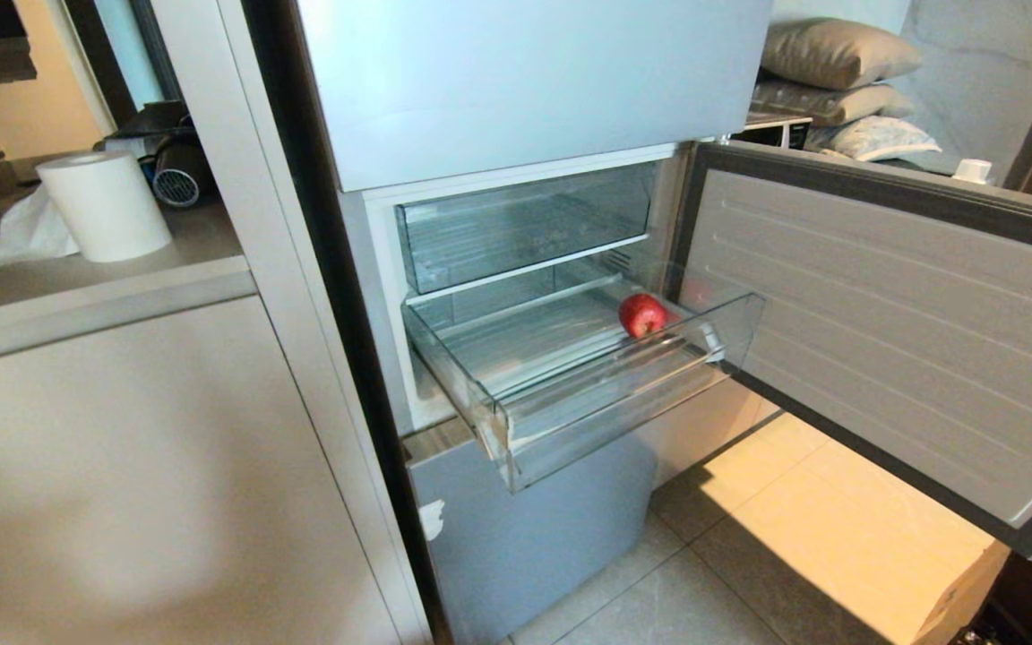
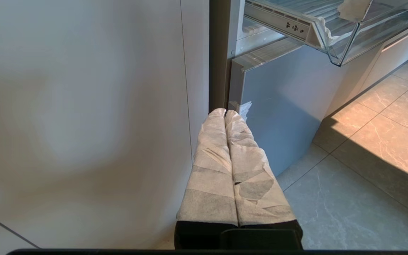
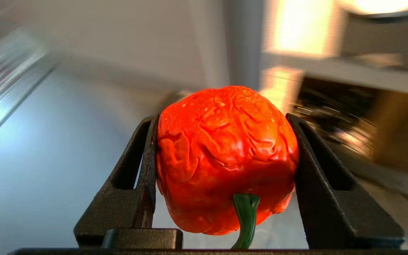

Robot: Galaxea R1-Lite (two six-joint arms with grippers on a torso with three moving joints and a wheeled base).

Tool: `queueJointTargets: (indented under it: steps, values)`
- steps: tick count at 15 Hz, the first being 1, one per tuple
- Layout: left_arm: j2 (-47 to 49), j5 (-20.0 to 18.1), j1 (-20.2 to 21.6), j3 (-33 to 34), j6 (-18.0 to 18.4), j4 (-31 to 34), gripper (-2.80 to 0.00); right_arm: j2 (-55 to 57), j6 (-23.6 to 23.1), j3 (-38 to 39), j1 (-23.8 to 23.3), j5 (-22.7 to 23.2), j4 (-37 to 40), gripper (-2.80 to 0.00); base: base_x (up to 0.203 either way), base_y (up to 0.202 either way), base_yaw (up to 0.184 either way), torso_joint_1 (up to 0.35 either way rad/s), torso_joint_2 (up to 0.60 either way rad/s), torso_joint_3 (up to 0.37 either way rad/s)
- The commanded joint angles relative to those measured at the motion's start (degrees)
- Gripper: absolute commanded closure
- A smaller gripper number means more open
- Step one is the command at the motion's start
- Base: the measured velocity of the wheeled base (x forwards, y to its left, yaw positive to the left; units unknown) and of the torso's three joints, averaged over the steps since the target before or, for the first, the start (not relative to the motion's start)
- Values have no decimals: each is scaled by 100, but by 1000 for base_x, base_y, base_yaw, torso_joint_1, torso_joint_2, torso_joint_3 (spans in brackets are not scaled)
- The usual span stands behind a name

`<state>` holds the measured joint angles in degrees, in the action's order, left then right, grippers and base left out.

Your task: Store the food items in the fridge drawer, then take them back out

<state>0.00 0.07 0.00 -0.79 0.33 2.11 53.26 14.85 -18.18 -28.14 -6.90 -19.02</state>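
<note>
The fridge has its middle door swung open to the right. The clear fridge drawer is pulled out, and a glossy red apple lies at its back right. Neither arm shows in the head view. In the right wrist view my right gripper is shut on a wrinkled red bell pepper with a green stem, in front of a blurred background. My left gripper, its fingers wrapped in pale tape, is shut and empty, low beside the fridge's bottom panel, below the drawer's corner.
A second clear bin sits pushed in above the drawer. Beige cabinets stand left of the fridge, with a paper roll on the counter. A patch of sunlight lies under the open door on the tiled floor.
</note>
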Motion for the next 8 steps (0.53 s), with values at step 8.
queueJointTargets:
  steps: [8]
  values:
    - [9,1,0,0,2,0,0,4465,-319,-2009,-3741,147,-2178,0,0,0,0,0,0,0]
